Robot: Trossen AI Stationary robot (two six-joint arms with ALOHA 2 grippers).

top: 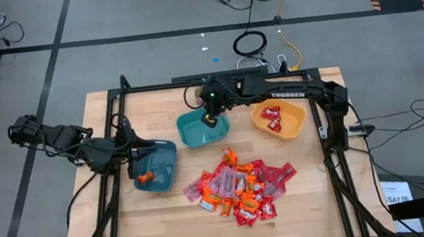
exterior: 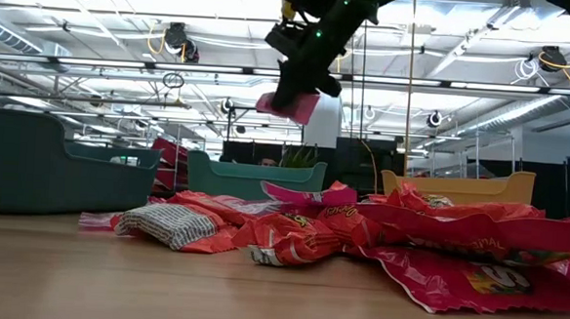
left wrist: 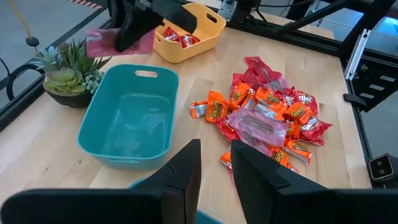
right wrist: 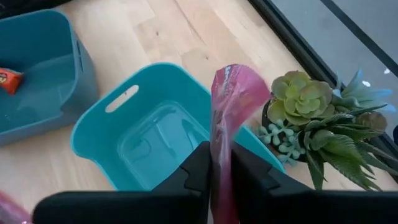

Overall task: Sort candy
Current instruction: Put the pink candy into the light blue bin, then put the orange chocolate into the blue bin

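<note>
Above the teal bowl (right wrist: 155, 130), right gripper (right wrist: 221, 168) pinching shiny pink candy (right wrist: 231, 99), left gripper (left wrist: 214, 165) slightly parted, empty.

Three bowls sit on the table: a dark teal one (top: 156, 168), a lighter teal one (top: 201, 127) and a yellow one (top: 279, 121). One succulent plant (right wrist: 311, 109) stands nearby. The candy pile (top: 240, 186) holds perhaps two dozen pieces, too overlapped to count exactly.

Overhead, table-level and both wrist views share the teal bowl (top: 201, 127).
</note>
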